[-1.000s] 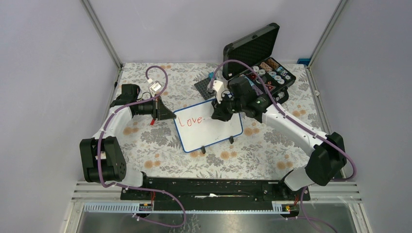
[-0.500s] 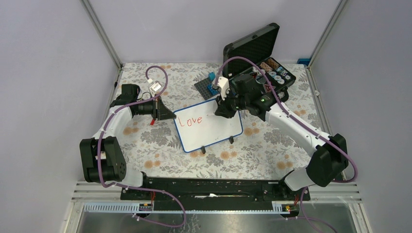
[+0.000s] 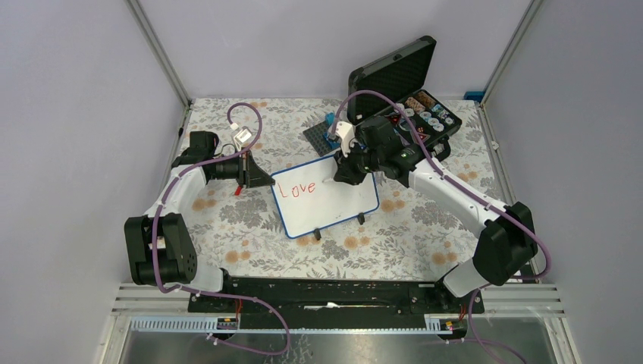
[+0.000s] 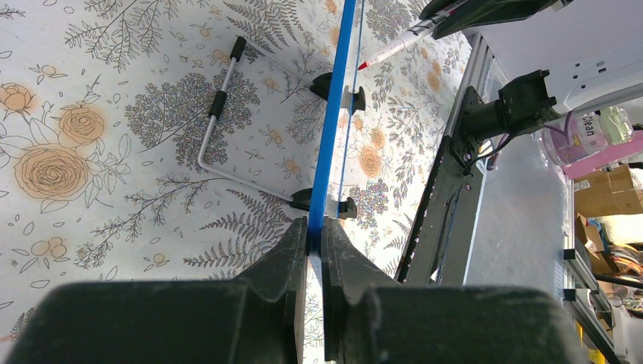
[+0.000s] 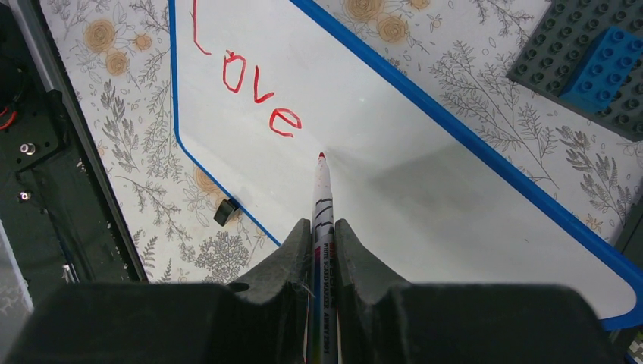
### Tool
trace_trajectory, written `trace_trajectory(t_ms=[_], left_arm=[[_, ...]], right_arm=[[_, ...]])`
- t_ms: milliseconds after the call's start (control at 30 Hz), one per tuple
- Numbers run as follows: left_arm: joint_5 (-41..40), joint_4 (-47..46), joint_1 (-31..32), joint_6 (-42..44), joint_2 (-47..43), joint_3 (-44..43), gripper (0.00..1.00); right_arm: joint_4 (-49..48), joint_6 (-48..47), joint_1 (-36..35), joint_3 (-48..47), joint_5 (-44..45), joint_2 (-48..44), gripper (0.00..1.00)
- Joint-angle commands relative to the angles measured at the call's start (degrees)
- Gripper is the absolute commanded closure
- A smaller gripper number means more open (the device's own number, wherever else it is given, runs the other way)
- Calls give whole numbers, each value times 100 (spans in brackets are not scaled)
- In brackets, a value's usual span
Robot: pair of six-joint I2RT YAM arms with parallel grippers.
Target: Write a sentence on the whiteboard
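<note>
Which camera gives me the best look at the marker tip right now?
Right wrist: the marker tip shows sharp against the whiteboard, just after "Love". Left wrist catches the tip small, side-on; top external mostly hides it under the right tool.

Fixed above and behind the arm bases, the top camera looks down and forward over the whole floral table [image 3: 250, 220], with the whiteboard [image 3: 334, 203] mid-frame. The left wrist camera sits low and close at the board's edge, sighting edge-on along its blue frame past the left gripper [image 4: 315, 227]. The right wrist camera peers steeply down from close above the board's white face, over the right gripper [image 5: 324, 227]. All three views share the whiteboard; both wrist views catch the tip of the marker [image 5: 321, 189].
</note>
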State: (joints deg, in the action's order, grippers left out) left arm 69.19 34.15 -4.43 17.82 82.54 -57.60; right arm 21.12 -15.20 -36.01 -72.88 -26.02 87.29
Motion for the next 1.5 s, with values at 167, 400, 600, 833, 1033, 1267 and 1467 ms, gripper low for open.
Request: trace_trajectory(t_ms=[167,400,600,833,1033,1267,1467], left_arm=[[38,-67,28,126,-212,4,100],[25,-68,21,116,-225,12,100],[12,-73,26,116,-229,8,100],[-7,-75,25,108,-239,12,100],[-12,-76,25,109,-247,6,100],[-5,-75,23,115,-237,4,100],[-11,-75,22,116,-245,4,100]], right_arm=[[-244,-23,-41,-221,308,91,100],[-244,-88,-38,-185,545,43,100],[-213,-106,90,-143,572,-76,100],[-209,-123,182,-104,573,-131,100],[-212,-123,207,-76,553,-141,100],[-185,-89,194,-25,253,-59,100],[-179,-95,118,54,181,-27,100]])
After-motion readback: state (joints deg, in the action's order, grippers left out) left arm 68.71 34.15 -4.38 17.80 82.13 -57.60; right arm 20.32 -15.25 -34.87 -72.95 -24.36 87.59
